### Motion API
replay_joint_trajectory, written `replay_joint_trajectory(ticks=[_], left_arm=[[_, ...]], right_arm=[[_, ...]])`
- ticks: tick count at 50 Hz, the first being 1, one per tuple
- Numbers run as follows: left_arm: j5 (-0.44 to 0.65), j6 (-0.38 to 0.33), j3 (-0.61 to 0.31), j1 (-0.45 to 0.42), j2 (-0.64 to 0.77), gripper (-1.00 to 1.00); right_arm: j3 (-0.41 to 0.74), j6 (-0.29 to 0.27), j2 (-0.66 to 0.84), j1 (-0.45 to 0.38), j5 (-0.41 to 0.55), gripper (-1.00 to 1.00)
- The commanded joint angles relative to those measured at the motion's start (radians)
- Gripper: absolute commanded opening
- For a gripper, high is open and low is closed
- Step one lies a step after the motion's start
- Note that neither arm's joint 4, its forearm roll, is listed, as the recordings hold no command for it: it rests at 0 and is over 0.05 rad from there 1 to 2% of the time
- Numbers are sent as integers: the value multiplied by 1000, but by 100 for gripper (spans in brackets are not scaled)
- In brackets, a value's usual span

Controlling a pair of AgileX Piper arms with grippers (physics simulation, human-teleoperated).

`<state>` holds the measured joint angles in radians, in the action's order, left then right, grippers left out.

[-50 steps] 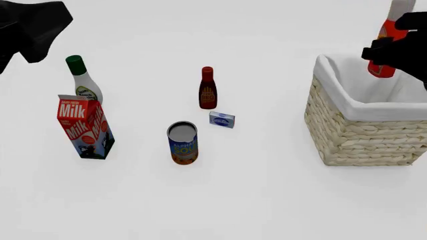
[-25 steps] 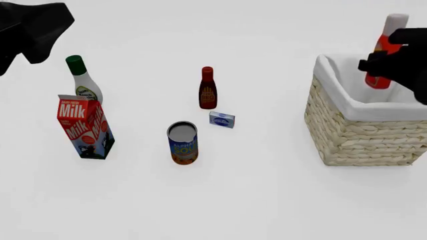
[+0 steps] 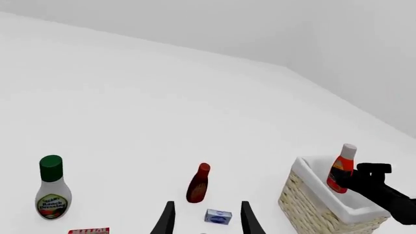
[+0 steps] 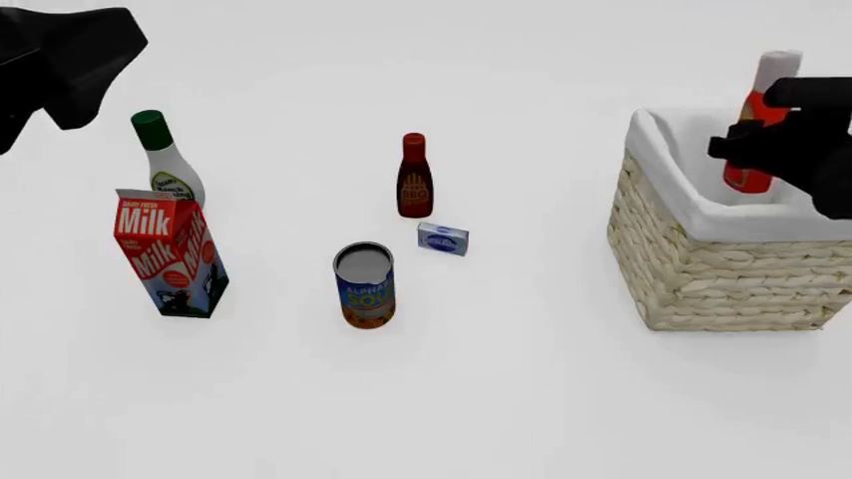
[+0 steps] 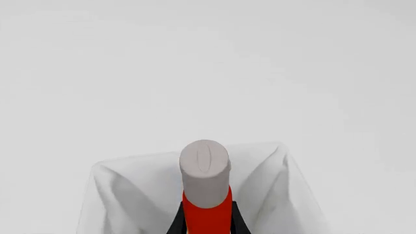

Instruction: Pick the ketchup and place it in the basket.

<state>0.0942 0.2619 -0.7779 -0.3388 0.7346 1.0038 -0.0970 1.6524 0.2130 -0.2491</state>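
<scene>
The ketchup (image 4: 753,140), a red-orange bottle with a white cap, hangs upright with its lower part inside the wicker basket (image 4: 692,269) at the right. My right gripper (image 4: 752,135) is shut on the ketchup's body. The ketchup also shows in the left wrist view (image 3: 340,169) above the basket (image 3: 312,207), and in the right wrist view (image 5: 205,190) between the fingers, over the basket's white lining (image 5: 130,190). My left gripper (image 3: 203,219) is open and empty, held high at the far left of the table.
A dark bottle with a red cap (image 4: 414,178), a small blue box (image 4: 442,239) and a soup can (image 4: 363,284) stand mid-table. A white bottle with a green cap (image 4: 166,160) and a milk carton (image 4: 170,251) stand at the left.
My right gripper has lowered the ketchup into the basket. The left arm has not moved.
</scene>
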Motion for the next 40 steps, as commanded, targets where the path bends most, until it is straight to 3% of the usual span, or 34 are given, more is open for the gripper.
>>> replay_joint_trajectory(ticks=[1, 30, 31, 40], left_arm=[[-2, 2, 1, 2, 1, 100], [6, 7, 4, 7, -15, 100], [7, 7, 4, 7, -15, 100], [5, 8, 4, 6, -15, 100]], right_arm=[[8, 2, 32, 6, -13, -100], [18, -23, 82, 19, -28, -100], [19, -24, 83, 20, -27, 100], [14, -35, 69, 15, -30, 100]])
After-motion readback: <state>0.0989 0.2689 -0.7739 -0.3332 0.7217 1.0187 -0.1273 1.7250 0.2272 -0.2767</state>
